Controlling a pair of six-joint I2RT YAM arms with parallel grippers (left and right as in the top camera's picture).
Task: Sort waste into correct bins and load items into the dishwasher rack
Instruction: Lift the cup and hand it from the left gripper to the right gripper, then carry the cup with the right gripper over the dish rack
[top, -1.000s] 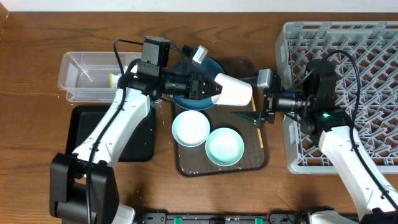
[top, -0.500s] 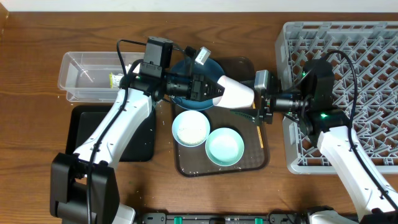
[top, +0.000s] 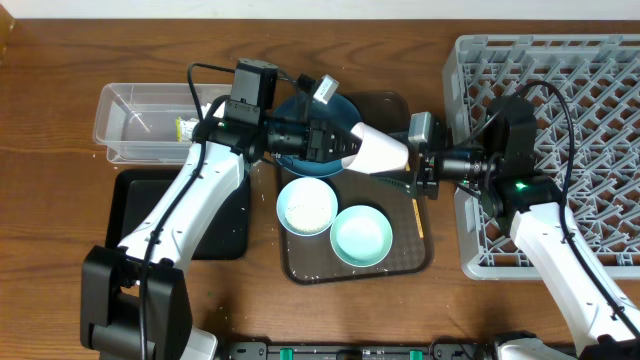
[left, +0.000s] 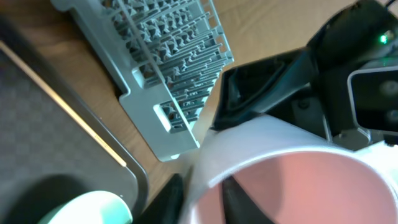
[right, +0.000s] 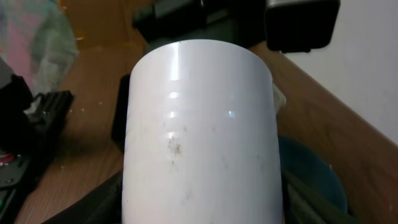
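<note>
The small cup (top: 378, 150), white outside and pink inside, hangs on its side over the brown serving tray (top: 300, 268). My left gripper (top: 335, 140) is opening at its rim, one finger inside and one outside, as the left wrist view (left: 199, 199) shows. My right gripper (top: 415, 172) is open, its fingers straddling the cup's base end (right: 199, 137). The dark blue plate (top: 300, 105), white bowl (top: 306, 205), mint-green bowl (top: 361, 235) and chopstick (top: 418, 215) lie on the tray. The grey rack (top: 560, 60) stands at the right.
The clear tub (top: 140, 120) at the back left holds the yellow-green wrapper (top: 185, 127). The black tray (top: 215, 240) lies in front of it, partly under my left arm. Rice grains dot the brown tray's front.
My right gripper has begun to close, its fingers along both sides of the cup. My left gripper has shifted slightly right and is letting go of the cup.
</note>
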